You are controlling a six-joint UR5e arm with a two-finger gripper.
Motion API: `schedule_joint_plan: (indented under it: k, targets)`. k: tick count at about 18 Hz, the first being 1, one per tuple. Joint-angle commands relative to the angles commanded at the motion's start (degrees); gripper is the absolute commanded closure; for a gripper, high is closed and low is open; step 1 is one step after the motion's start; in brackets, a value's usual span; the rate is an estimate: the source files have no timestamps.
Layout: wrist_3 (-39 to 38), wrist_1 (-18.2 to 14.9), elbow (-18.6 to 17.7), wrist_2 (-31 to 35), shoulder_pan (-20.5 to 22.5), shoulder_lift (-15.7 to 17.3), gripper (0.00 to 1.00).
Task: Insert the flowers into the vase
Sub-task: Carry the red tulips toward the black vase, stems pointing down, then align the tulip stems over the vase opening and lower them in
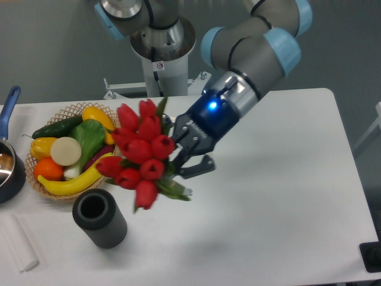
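The flowers [139,153], a tight bunch of red tulip buds with green leaves, hang in the air left of the table's middle, partly over the basket's right rim. My gripper [181,156] is shut on their stems from the right, its dark fingers showing behind the buds. The stems are hidden by the blooms. The vase [99,218], a short dark ribbed cylinder with a round open mouth, stands on the table at the lower left, below and left of the bunch and apart from it.
A wicker basket [116,132] of fruit and vegetables sits at the left, just above the vase. A dark pan with a blue handle [8,108] is at the far left edge. A white folded cloth [16,243] lies at the bottom left corner.
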Motion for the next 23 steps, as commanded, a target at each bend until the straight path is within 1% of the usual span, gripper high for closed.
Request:
schedule_joint_plan:
  k: [4,8,11,16,19,23]
  targets:
    - [0.1,0.0,-0.1,-8.1,-1.2,-1.3,0.87]
    - [0.1,0.0,-0.4,-10.3,-3.3,-1.2,0.87]
    - [0.9,0.0,-0.5,-13.8,-4.0,-1.5,0.87]
    - [2.1,0.0,-1.2,-14.0,-5.6,-3.1,0.87]
    - [2.1,0.0,-1.9,-14.0,-6.3,-3.3,0.87]
    - [2.1,0.0,-1.8,-14.1,-7.1,-3.3,0.87]
